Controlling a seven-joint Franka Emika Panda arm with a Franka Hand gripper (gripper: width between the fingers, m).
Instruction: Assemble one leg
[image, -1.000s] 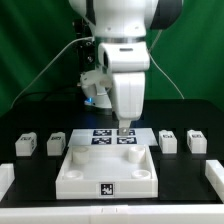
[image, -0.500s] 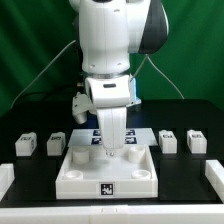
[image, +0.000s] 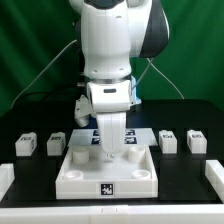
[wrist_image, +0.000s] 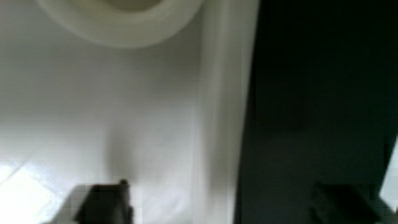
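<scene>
Four small white legs with tags stand in a row: two at the exterior view's left (image: 27, 145) (image: 56, 143) and two at its right (image: 168, 141) (image: 196, 141). The large white tabletop (image: 100, 178) lies between them, tray side up. My gripper (image: 110, 152) is low over the tabletop's far edge and holds no leg. In the wrist view the gripper (wrist_image: 228, 203) is open. Its dark fingertips (wrist_image: 100, 203) stand wide apart, one over the tabletop's white surface (wrist_image: 143, 120), the other over the black table. A round corner hole (wrist_image: 125, 12) shows.
The marker board (image: 98, 133) lies just behind the tabletop, partly hidden by my arm. White rails sit at the table's front corners (image: 5, 178) (image: 216, 176). A green curtain hangs behind.
The arm swung from over the marker board toward the exterior view's left and front. The gripper came down to the tabletop's far edge. Since half a second ago it barely moved.
</scene>
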